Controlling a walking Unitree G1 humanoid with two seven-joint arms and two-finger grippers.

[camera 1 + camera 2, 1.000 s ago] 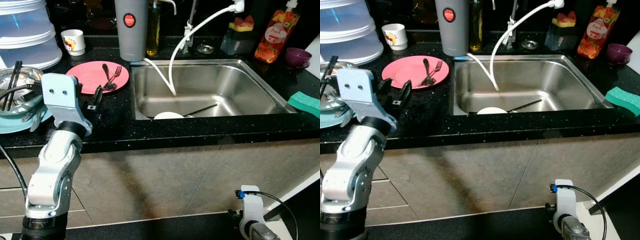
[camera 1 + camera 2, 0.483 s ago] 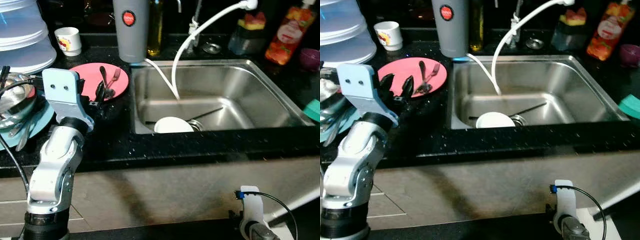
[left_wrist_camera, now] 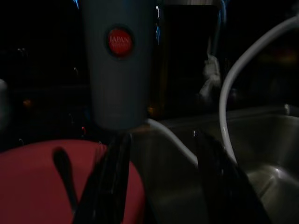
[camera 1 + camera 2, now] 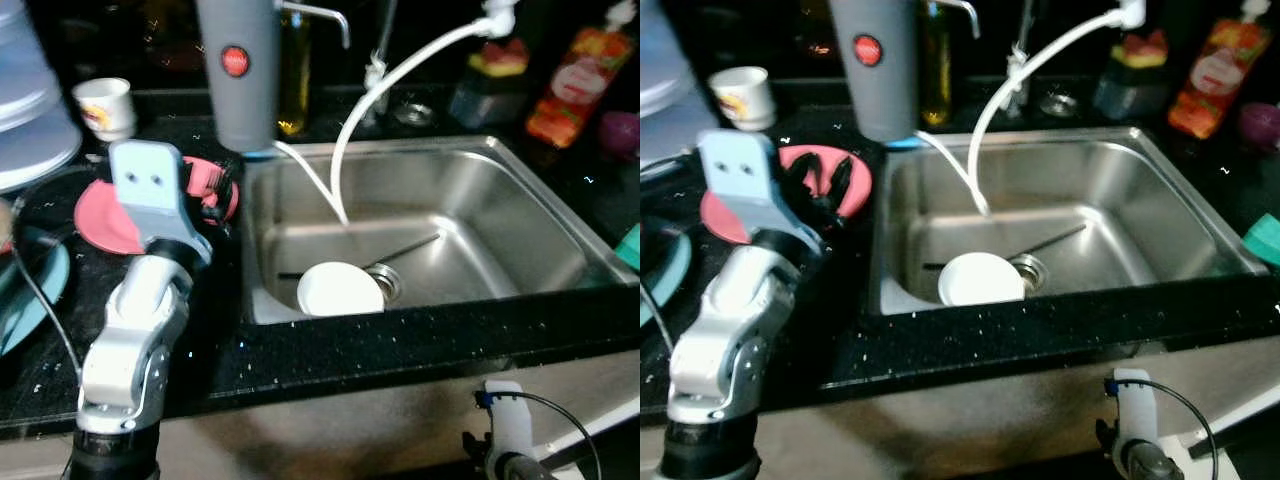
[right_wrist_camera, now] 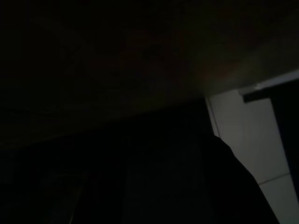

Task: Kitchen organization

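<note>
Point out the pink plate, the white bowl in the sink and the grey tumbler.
pink plate (image 4: 722, 212): right eye view, on its bare left part.
white bowl (image 4: 340, 290): left eye view, on the middle of its upturned surface.
grey tumbler (image 4: 238, 95): left eye view, on its body below the red badge.

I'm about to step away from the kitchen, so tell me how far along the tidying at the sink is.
Early stage, it seems. Done: nothing visibly put away. In hand: the left gripper hovers open over the pink plate, which carries cutlery, holding nothing. Left: the white bowl and a long utensil lie in the sink, and the cup stands on the counter. The right arm hangs idle.
</note>
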